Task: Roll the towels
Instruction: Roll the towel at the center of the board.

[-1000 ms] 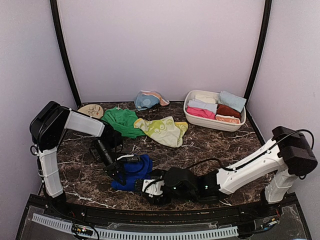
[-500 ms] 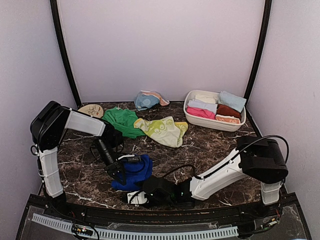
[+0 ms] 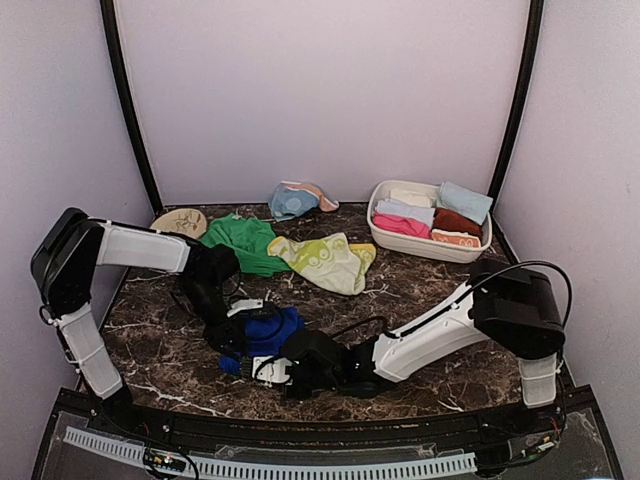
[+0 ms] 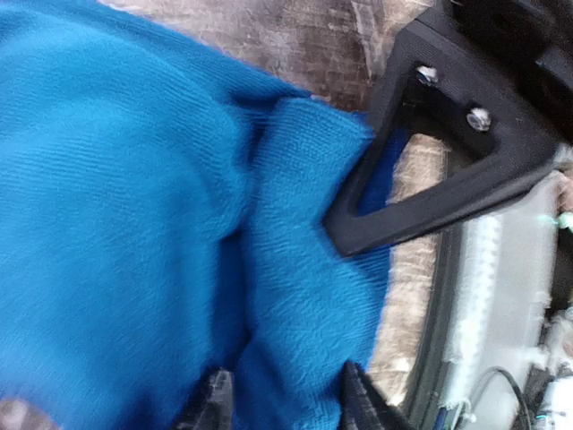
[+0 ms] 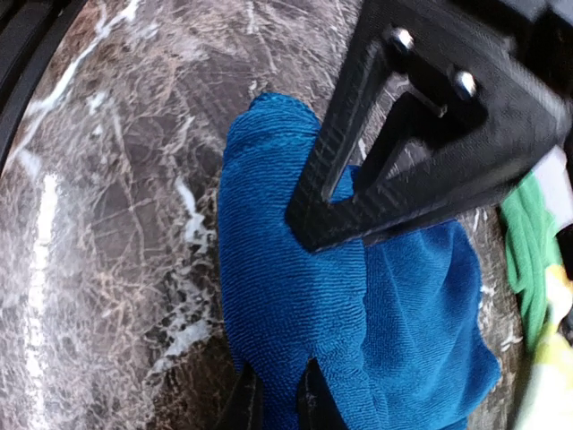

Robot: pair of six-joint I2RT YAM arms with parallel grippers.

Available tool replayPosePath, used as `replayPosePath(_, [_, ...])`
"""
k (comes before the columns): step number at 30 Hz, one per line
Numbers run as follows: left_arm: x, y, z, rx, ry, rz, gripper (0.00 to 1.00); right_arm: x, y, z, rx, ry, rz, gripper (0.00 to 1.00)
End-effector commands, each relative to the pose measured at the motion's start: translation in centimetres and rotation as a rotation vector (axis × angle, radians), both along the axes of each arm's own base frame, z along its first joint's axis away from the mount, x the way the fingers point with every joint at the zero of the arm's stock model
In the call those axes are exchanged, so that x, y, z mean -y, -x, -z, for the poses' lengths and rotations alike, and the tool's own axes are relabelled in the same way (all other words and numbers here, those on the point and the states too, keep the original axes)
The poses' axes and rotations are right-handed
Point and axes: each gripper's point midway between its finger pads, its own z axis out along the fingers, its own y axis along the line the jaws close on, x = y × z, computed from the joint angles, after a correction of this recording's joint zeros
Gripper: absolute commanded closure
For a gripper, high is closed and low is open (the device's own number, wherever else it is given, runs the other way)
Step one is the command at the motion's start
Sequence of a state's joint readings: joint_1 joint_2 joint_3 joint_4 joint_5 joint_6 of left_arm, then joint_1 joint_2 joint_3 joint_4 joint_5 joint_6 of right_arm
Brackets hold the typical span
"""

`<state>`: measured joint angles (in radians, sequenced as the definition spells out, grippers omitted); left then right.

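Observation:
A royal blue towel (image 3: 272, 330) lies bunched near the table's front edge and fills the left wrist view (image 4: 134, 224). My left gripper (image 3: 240, 335) (image 4: 286, 403) is over its left side, jaws apart, with a fold of the cloth lying between the fingertips. My right gripper (image 3: 255, 368) (image 5: 277, 399) reaches in from the front right and is shut on a thin fold at the near edge of the royal blue towel (image 5: 286, 296). Each wrist view shows the other gripper's black finger resting on the cloth. Further back lie a green towel (image 3: 243, 243), a yellow-green patterned towel (image 3: 325, 260) and a light blue towel (image 3: 293, 200).
A white oval basin (image 3: 420, 247) at the back right holds several rolled towels. A tan round disc (image 3: 182, 221) sits at the back left. The table's front rail runs just below both grippers. The right arm's forearm stretches across the front right of the table.
My right gripper has slid left to the towel's near edge and closed on it. My left gripper's jaws have parted, and the left arm has swung further left.

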<state>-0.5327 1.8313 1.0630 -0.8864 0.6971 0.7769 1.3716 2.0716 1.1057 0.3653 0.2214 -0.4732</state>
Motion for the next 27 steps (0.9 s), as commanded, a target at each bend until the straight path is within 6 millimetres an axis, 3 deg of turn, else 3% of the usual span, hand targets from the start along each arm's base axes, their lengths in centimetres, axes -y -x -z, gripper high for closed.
replayPosePath(1, [-1.9, -5.8, -1.1, 0.416, -0.073, -0.11, 0.52, 2.8, 1.2, 4.7, -0.271, 0.121, 0.034, 0.99])
replayPosePath(4, [-3.5, -8.9, -3.6, 0.655, -0.096, -0.221, 0.27, 3.2, 1.4, 4.9, -0.369, 0.117, 0.048, 1.0])
replayPosePath(5, [-4.5, -10.5, -5.1, 0.767, -0.11, -0.278, 0.04, 3.3, 1.5, 4.9, -0.399, 0.116, 0.049, 1.0])
replayPosePath(7, [-7.5, -13.2, -6.9, 0.948, -0.17, -0.444, 0.01, 3.4, 1.6, 4.8, -0.453, 0.108, 0.058, 1.0])
replayPosePath(10, [-9.9, -14.1, -10.7, 1.072, -0.076, -0.551, 0.01, 3.6, 1.7, 4.6, -0.543, 0.096, 0.057, 1.0])
replayPosePath(11, [-9.8, -13.8, -11.4, 1.081, -0.044, -0.525, 0.01, 3.6, 1.7, 4.5, -0.581, 0.092, 0.058, 1.0])
replayPosePath(14, [-8.0, -11.2, -10.8, 0.983, 0.031, -0.38, 0.1, 3.7, 1.8, 4.2, -0.755, 0.081, 0.055, 1.0])
replayPosePath(18, [-5.9, -5.9, -8.9, 0.83, 0.117, -0.154, 0.15, 3.7, 1.2, 3.9, -1.039, 0.059, 0.071, 1.0])
replayPosePath(22, [-3.8, -0.4, -7.8, 0.685, 0.187, 0.061, 0.21, 4.2, 0.4, 5.2, -1.31, 0.079, 0.152, 1.0])
replayPosePath(24, [-2.8, 1.0, -7.3, 0.652, 0.195, 0.123, 0.25, 4.6, 0.0, 6.2, -1.388, 0.115, 0.208, 1.0])
replayPosePath(27, [-1.3, 1.0, -6.8, 0.655, 0.199, 0.141, 0.27, 4.8, -1.0, 6.9, -1.491, 0.128, 0.285, 1.0])
